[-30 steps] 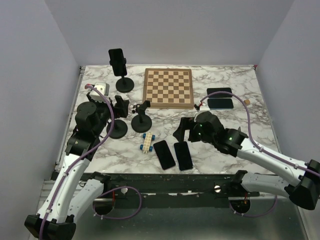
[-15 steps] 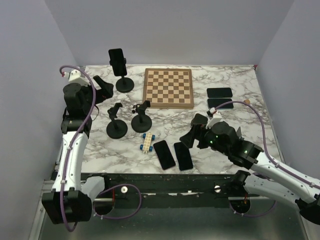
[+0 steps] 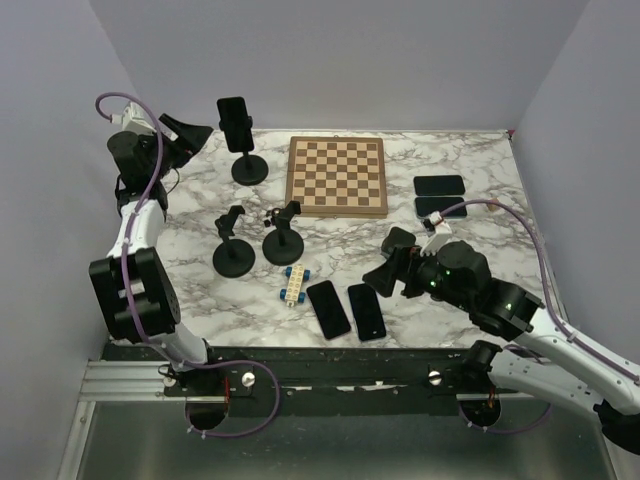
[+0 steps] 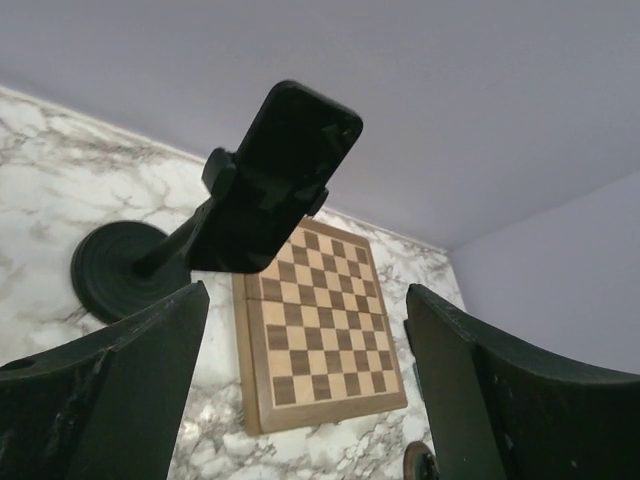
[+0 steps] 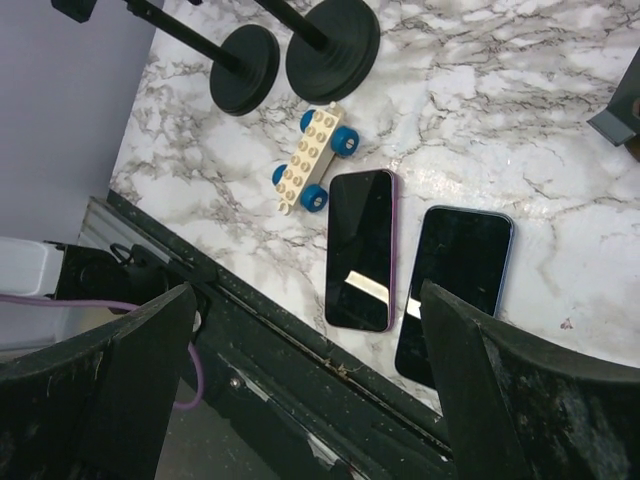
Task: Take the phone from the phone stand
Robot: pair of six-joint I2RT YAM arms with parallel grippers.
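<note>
A black phone (image 3: pixel 235 122) stands upright, clamped in a black phone stand (image 3: pixel 249 168) at the back left of the marble table. My left gripper (image 3: pixel 187 130) is open and empty, raised just left of the phone and apart from it. In the left wrist view the phone (image 4: pixel 290 170) and the stand's round base (image 4: pixel 118 270) lie ahead, above my gripper (image 4: pixel 305 400). My right gripper (image 3: pixel 386 262) is open and empty above the table's front right. In the right wrist view it (image 5: pixel 305 390) hangs over the table's near edge.
Two empty stands (image 3: pixel 233 255) (image 3: pixel 283 244) sit mid-left. A toy brick car (image 3: pixel 294 283) and two flat phones (image 3: pixel 328 308) (image 3: pixel 366 311) lie near the front. A chessboard (image 3: pixel 337 176) lies at the back centre. Two more phones (image 3: pixel 440 185) (image 3: pixel 442 207) lie back right.
My left arm has swung up and back from the empty stands to beside the phone on its stand. My right arm has moved only a little.
</note>
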